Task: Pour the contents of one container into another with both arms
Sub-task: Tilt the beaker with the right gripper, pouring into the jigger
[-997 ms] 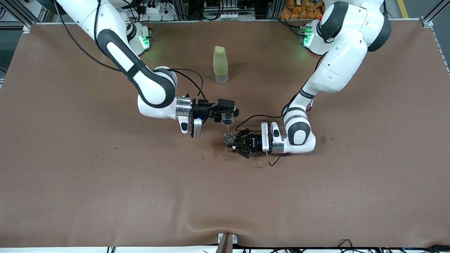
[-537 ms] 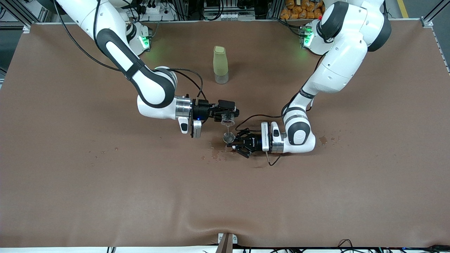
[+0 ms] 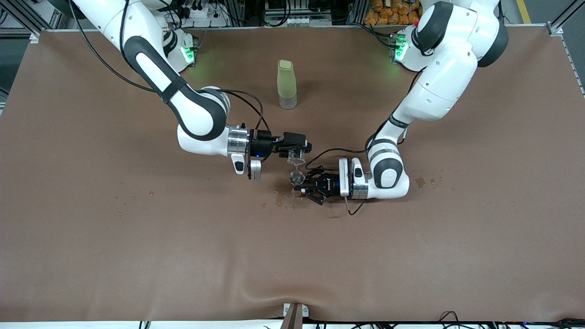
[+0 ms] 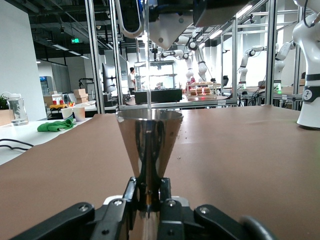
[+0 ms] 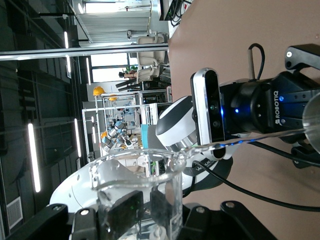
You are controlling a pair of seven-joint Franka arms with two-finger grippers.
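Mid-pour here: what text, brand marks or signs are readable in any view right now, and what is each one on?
"ROBOTIQ": on the black body of the left gripper, seen sideways in the right wrist view.
Black band with white lettering on the left arm: too small to read.
Green sign hanging in the hall, left wrist view: too blurred to read.
Glass cup, jigger and bottle: no lettering visible.

Table cover (image 3: pixel 137 256) plain brown, with dark wet spots (image 3: pixel 281 201). Bottle (image 3: pixel 286 84) pale green, clear base. Jigger (image 4: pixel 148 145) shiny steel; cup (image 5: pixel 142 195) clear glass.
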